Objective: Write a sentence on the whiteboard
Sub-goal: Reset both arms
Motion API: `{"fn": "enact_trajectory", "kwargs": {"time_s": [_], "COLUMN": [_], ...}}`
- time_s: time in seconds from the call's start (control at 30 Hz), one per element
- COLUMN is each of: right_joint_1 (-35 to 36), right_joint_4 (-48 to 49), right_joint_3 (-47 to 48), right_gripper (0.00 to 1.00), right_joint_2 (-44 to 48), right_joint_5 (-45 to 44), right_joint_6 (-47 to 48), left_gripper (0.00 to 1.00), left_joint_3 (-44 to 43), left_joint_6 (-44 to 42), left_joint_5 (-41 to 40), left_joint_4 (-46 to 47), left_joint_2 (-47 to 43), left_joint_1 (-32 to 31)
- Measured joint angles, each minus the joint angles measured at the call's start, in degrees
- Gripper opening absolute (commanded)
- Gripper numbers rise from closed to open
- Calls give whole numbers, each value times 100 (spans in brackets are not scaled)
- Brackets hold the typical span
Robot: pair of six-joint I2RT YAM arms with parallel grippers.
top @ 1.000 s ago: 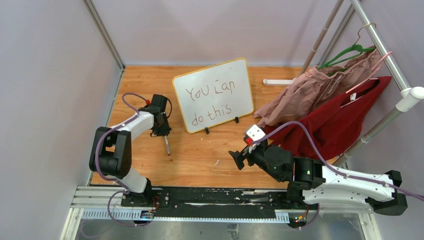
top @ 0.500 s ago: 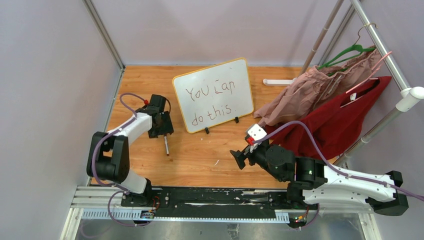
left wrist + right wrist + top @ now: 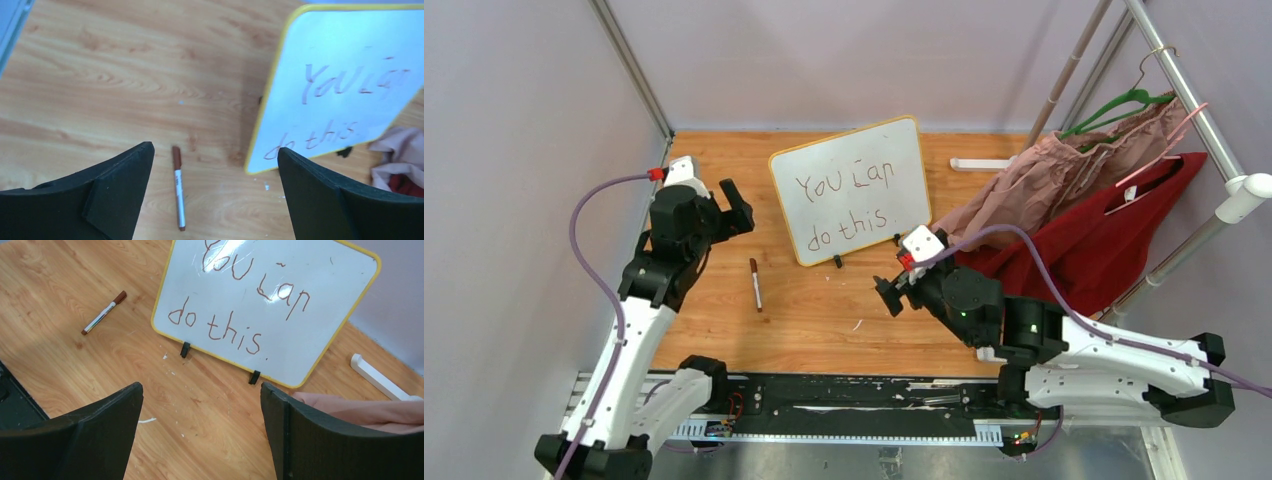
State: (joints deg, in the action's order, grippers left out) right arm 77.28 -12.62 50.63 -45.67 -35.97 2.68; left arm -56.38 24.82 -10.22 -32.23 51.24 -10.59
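The whiteboard (image 3: pixel 851 189) stands on two black feet at the back middle of the wooden table, yellow frame all round. The sentence (image 3: pixel 844 208) reads "You can do this" in two dark red lines; it also shows in the right wrist view as the sentence (image 3: pixel 240 310) on the whiteboard (image 3: pixel 320 305). A brown-capped marker (image 3: pixel 755 284) lies flat on the table left of the board, also seen as the marker (image 3: pixel 177 186). My left gripper (image 3: pixel 726 212) is raised above and left of the marker, open and empty. My right gripper (image 3: pixel 892 296) hovers open in front of the board.
Pink and red clothes (image 3: pixel 1064 200) hang on hangers from a metal rack (image 3: pixel 1214 140) at the right. A white bar (image 3: pixel 980 164) lies behind the board at the right. Grey walls close the left and back. White scraps (image 3: pixel 148 420) dot the wood.
My left gripper opened, let go of the marker and rose straight up; the marker now lies flat on the table. The right gripper shifted slightly toward the board.
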Motion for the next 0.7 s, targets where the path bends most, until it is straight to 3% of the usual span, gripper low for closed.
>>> {"fn": "enact_trajectory", "kwargs": {"time_s": [0.13,0.3,0.5,0.7], "right_joint_1": [-498,-2140,-3751,-4245], "right_joint_4": [7,-125,-431,-476], "right_joint_3": [551,1027,1060,758], "right_gripper": [90,91,93,94], "right_joint_2": [-667,-1115,-914,-424], "right_joint_5": [404,1351,1676,1276], "right_joint_6": [-66,-887,-1853,-2096], "left_gripper": [100,100,100,100], "left_joint_3": [0,-190,-162,356], "left_joint_6": [-295,-612,-623,-522], "left_joint_5": [107,-57,-629,-960], "left_joint_4": [369,741,1119,1414], "left_joint_2": [-420,-326,-66,-254], "left_joint_1": [-352,-822,-1150,-1331]}}
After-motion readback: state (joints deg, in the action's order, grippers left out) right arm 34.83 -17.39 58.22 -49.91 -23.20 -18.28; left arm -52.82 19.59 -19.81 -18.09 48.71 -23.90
